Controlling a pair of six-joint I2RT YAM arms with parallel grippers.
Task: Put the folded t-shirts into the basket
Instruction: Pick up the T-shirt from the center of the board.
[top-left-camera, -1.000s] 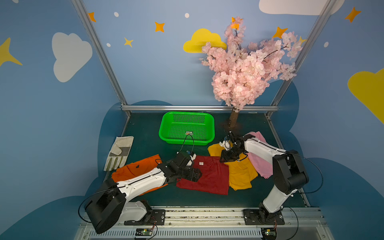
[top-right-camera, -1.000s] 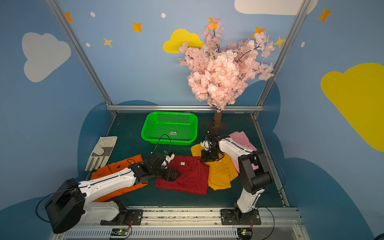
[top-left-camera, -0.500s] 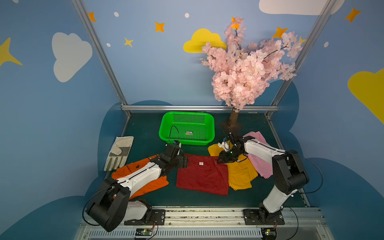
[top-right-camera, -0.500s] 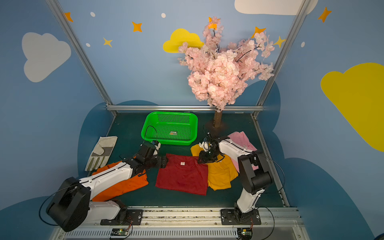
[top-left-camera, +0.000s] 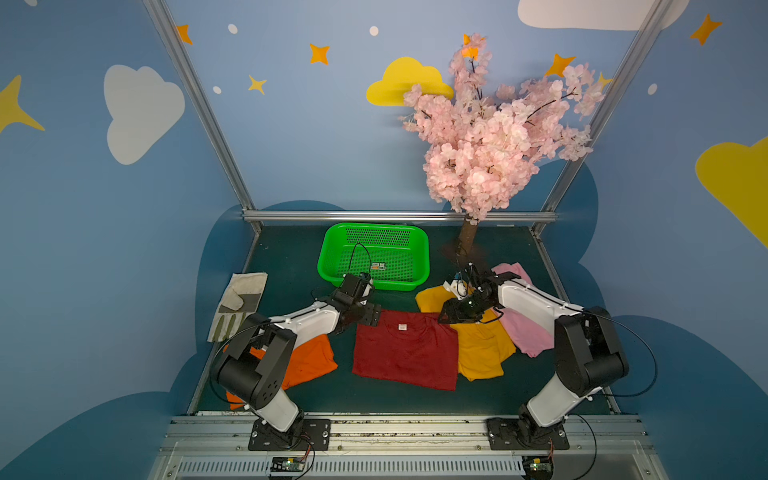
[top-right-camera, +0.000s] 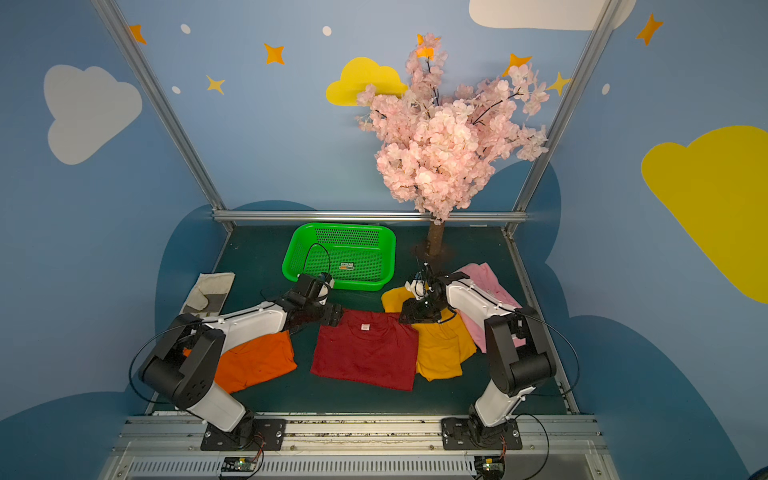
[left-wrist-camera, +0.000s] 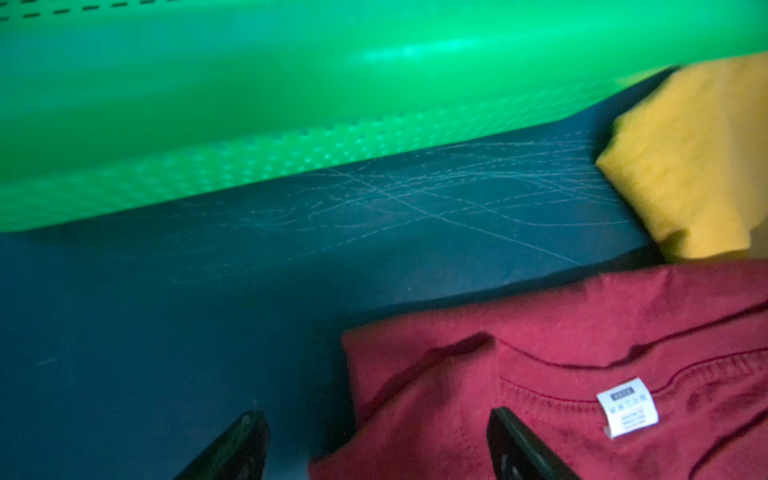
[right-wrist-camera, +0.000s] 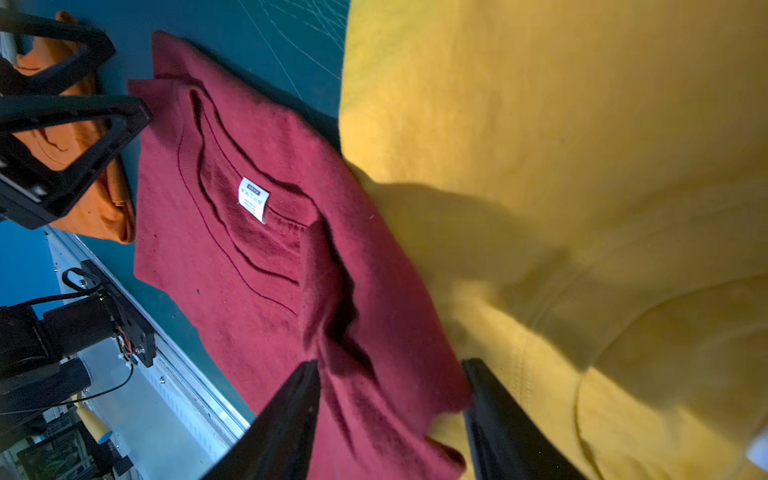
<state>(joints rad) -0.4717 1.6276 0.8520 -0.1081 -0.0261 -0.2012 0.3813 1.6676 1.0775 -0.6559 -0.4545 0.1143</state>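
Nearest the rail: orange shirt, flat on the counter, partly under the left arm. Beside it the red shirt, collar label up, its right edge lapping over the yellow shirt. The pink shirt lies past that, partly under the right arm. Left fingers spread, astride the red shirt's far-left corner, nothing pinched. Right fingers also apart over its far-right corner, where red meets yellow; cloth lies between them, no pinch seen. Farther back, the basket sits just beyond the red collar edge and holds no shirt, only a small sticker on its floor. Glove off to the left, not part of the job. Judgement: none of four placed; a two-handed lift of the red shirt looks like the step in hand, with three more to follow.
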